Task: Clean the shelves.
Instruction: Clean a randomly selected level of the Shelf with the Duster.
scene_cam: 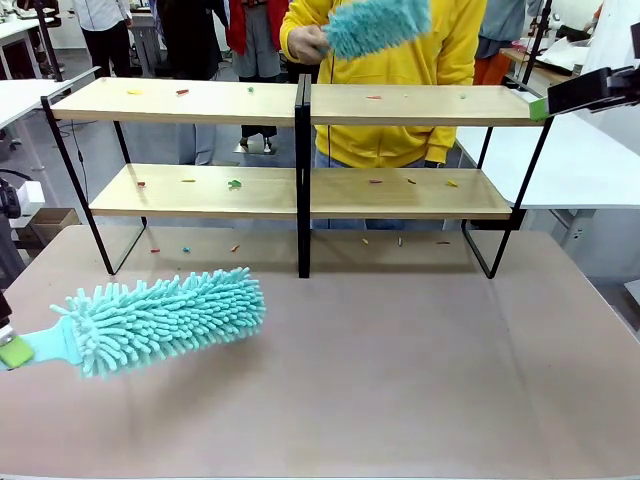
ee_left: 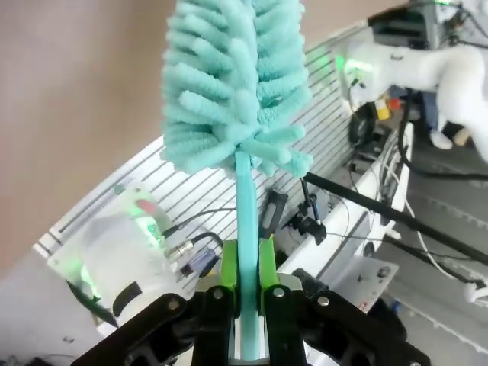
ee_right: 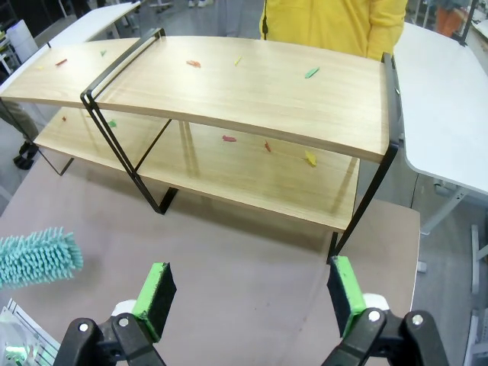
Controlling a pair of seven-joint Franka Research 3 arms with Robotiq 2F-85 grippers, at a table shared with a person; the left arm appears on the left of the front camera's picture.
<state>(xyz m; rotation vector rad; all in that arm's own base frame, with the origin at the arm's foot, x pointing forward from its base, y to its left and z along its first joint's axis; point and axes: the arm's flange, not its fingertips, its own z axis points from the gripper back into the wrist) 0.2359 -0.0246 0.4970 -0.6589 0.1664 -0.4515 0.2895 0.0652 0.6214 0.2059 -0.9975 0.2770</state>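
Front view: shelves (scene_cam: 400, 105) littered with scraps (scene_cam: 234, 184), seemingly unswept; left pincer (ee_left: 246, 263) clamps the duster (scene_cam: 165, 320) handle, right pincer (ee_right: 252, 293) gapes empty.

shelves (scene_cam: 200, 105): matt light wood, black-painted metal; duster (scene_cam: 165, 320): fluffy cloth strands

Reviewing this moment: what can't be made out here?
Left hand holding the teal duster, front view: mostly cut off by the left edge.
Coloured bits on the shelves, front view: too small to identify.
Person's duster, front view: top cropped by the frame edge.
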